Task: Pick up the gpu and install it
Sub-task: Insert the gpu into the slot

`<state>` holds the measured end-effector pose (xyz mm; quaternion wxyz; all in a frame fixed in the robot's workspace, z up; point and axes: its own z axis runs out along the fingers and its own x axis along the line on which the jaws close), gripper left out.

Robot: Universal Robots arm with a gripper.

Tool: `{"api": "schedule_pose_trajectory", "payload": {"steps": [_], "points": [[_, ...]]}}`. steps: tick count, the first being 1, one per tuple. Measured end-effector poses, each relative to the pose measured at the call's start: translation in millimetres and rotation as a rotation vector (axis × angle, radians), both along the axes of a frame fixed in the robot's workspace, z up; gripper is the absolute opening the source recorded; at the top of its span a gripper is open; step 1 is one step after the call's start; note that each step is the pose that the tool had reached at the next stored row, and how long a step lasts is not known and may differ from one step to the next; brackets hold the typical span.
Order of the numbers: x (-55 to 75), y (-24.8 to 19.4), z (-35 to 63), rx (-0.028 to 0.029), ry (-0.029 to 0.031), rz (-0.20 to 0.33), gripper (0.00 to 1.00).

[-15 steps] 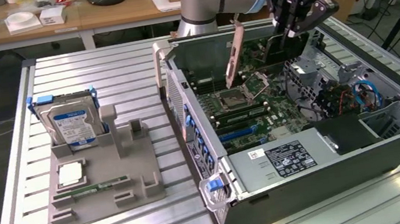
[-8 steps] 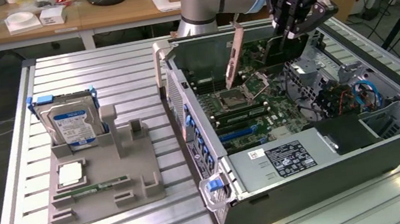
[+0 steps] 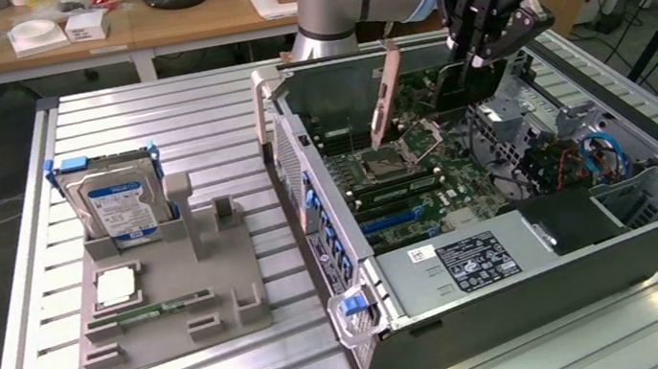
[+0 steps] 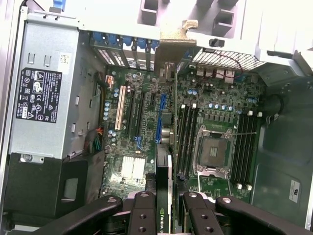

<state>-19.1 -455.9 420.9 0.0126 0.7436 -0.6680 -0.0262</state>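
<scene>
My gripper (image 3: 481,55) hangs over the open computer case (image 3: 647,246), shut on the gpu (image 3: 446,95). The gpu is a thin dark card held on edge, with its metal end bracket (image 3: 386,99) pointing down toward the motherboard (image 3: 399,170). In the wrist view the gpu (image 4: 166,161) appears edge-on between my black fingers (image 4: 144,213), and its bracket (image 4: 175,46) sits near the case's rear slot openings. The card floats above the expansion slots (image 4: 160,115), apart from them. The gripper (image 4: 168,210) clamps the card's upper edge.
The power supply (image 3: 463,262) fills the near end of the case, and memory slots (image 4: 188,137) flank the CPU socket (image 4: 213,149). On the exterior view's left, a grey holder (image 3: 166,309) carries a hard drive (image 3: 116,207) and a green memory stick (image 3: 153,312). All of it stands on the slatted metal table (image 3: 138,114).
</scene>
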Motion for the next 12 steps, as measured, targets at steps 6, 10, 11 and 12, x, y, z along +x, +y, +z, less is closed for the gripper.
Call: {"api": "schedule_pose_trajectory", "payload": {"steps": [6,10,11,12], "points": [[0.0,0.0,-3.1,0.0,0.0,0.0,0.26],[0.0,0.0,-5.1,-0.0001,0.0,0.0,0.26],[0.0,0.0,-5.7,0.0,0.0,0.0,0.26],[0.0,0.0,-6.3,0.0,0.0,0.0,0.26]]}}
